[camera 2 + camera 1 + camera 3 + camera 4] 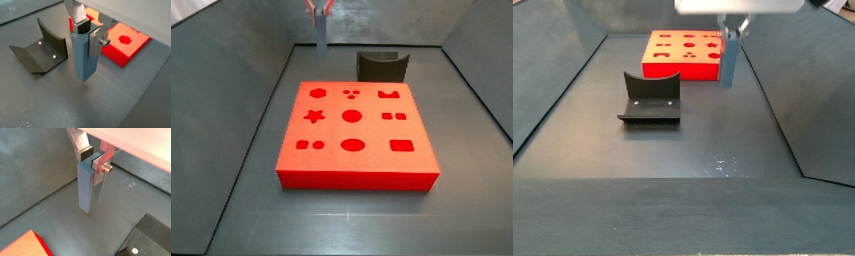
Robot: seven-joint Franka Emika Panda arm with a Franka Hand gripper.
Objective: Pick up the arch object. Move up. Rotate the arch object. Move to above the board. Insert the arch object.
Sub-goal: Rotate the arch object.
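The gripper (87, 26) is clamped on the top end of the arch object (85, 55), which hangs straight down from it as a long, thin blue-grey slab. In both wrist views the silver fingers (82, 142) press its upper part from two sides, and the rest of the piece reaches well below them. Its lower end looks to be off the grey tabletop (714, 140), though how far I cannot tell.

In a side view the gripper (731, 28) holds the arch object (726, 63) just beside the near right corner of the board (684, 57), not over it. In a side view from the opposite end the piece (321, 32) sits beyond the board (356, 130), well short of the back wall and to the left of the fixture (382, 66).

Counting: one arch object, one red-orange board, one dark fixture (651, 98), one gripper. The board's top carries nine darker cutouts in three rows of three, with a star, circles, squares and an arch shape among them. The fixture stands on the tabletop between the board and the open floor, apart from the held piece.
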